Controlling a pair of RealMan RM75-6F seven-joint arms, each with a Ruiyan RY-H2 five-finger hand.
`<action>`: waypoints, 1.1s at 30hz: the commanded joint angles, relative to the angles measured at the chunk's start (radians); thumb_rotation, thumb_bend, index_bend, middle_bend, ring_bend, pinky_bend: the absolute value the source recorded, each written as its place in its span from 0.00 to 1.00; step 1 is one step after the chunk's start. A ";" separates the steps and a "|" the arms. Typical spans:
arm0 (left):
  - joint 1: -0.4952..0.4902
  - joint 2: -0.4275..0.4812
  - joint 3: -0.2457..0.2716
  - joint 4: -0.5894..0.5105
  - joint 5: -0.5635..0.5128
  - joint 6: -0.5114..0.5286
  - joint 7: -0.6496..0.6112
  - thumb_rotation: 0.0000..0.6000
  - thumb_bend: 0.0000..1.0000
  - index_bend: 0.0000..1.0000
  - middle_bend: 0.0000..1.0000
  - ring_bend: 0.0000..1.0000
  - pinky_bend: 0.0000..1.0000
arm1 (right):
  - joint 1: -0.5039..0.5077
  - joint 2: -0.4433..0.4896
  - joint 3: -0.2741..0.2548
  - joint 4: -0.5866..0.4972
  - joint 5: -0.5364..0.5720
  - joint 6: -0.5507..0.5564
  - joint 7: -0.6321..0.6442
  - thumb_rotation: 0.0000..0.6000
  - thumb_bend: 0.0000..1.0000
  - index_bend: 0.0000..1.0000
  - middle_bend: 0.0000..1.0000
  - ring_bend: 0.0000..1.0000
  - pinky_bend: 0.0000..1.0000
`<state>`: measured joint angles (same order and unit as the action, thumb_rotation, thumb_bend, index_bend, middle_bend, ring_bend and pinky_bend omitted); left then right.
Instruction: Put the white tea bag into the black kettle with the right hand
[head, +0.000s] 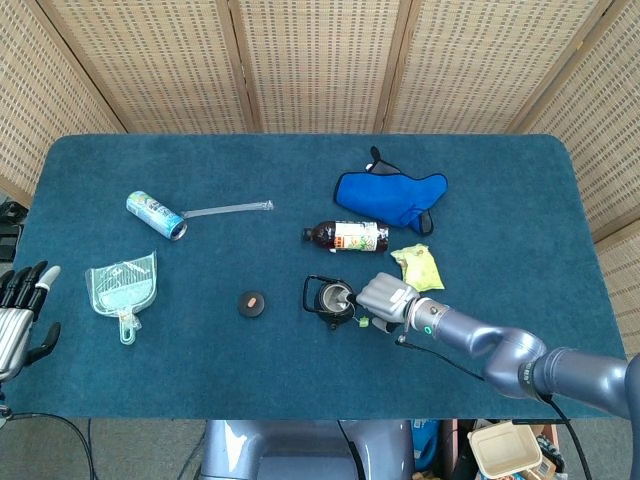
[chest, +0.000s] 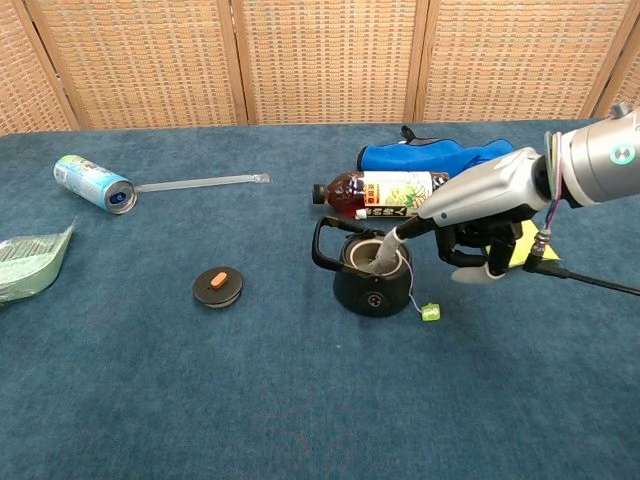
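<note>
The black kettle (chest: 368, 287) stands open at the table's middle, also seen in the head view (head: 329, 299). The white tea bag (chest: 373, 258) lies inside its mouth. Its string runs over the rim to a green tag (chest: 430, 313) on the cloth beside the kettle. My right hand (chest: 478, 228) hovers just right of the kettle, one finger stretched down into the opening and pressing on the tea bag, the others curled under. My left hand (head: 20, 318) rests at the table's far left edge, fingers apart and holding nothing.
The kettle's lid (chest: 218, 285) lies to its left. A brown bottle (chest: 380, 192) and a blue mitt (chest: 435, 157) lie behind the kettle, and a yellow packet (head: 418, 266) sits behind my right hand. A can (chest: 93, 184), a straw (chest: 205, 182) and a clear dustpan (head: 122, 283) are at the left.
</note>
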<state>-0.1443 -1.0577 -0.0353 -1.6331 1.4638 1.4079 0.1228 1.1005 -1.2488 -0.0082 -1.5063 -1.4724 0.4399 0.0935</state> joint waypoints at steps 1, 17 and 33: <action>-0.001 0.000 0.000 -0.001 0.001 0.000 0.000 1.00 0.48 0.03 0.00 0.00 0.00 | -0.003 0.006 0.003 -0.004 0.002 0.005 -0.001 1.00 0.67 0.00 0.83 0.84 0.88; 0.000 0.002 -0.004 -0.003 -0.002 0.003 -0.002 1.00 0.48 0.03 0.00 0.00 0.00 | -0.070 0.097 0.019 -0.072 -0.001 0.123 0.050 1.00 0.67 0.00 0.82 0.84 0.88; 0.019 -0.024 -0.015 -0.018 -0.017 0.044 0.005 1.00 0.48 0.03 0.00 0.00 0.00 | -0.404 0.201 0.038 -0.166 0.087 0.607 0.098 0.97 0.63 0.00 0.59 0.65 0.78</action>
<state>-0.1305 -1.0764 -0.0479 -1.6493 1.4510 1.4442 0.1260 0.7917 -1.0562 0.0242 -1.6527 -1.4367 0.9292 0.2046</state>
